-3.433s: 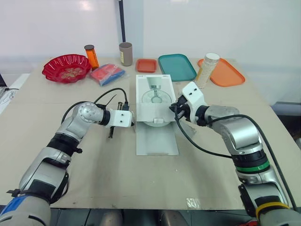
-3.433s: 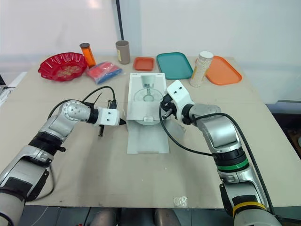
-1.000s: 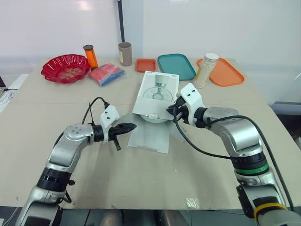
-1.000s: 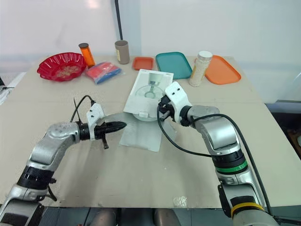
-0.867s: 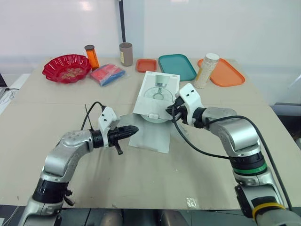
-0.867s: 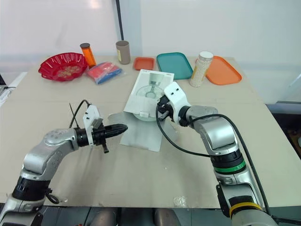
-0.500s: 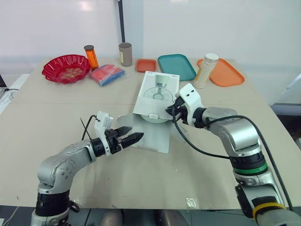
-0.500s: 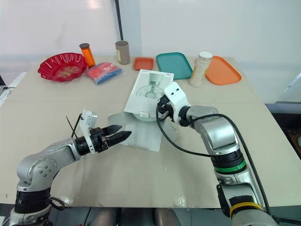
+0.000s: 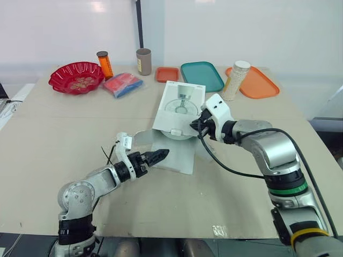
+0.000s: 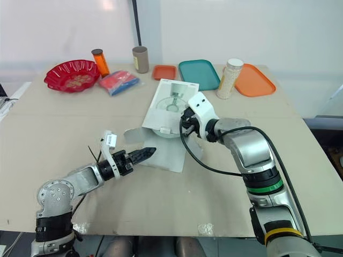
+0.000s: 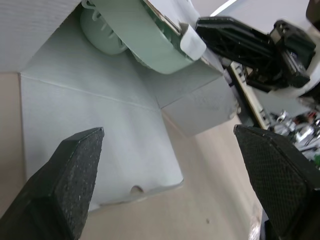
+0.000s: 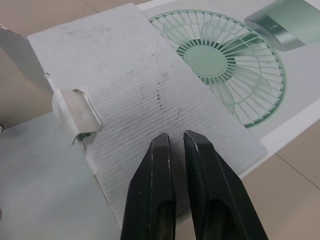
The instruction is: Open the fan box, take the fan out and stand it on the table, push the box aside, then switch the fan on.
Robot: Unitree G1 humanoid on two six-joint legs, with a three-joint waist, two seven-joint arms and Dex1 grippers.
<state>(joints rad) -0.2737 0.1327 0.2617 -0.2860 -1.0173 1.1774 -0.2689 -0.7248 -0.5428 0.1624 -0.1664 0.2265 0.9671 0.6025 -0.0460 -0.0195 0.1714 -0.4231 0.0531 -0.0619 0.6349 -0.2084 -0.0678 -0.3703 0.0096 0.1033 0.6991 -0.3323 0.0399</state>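
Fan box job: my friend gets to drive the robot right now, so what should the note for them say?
Right claw is shut and rests on top of the folded-back box flap, holding it down.
Left claw is open, hovering at the left edge of the flat front flap.
The fan lies inside the box, under the lid.
Done: box opened.
Left: lift the fan out, stand it on the table, push the box aside, switch the fan on.
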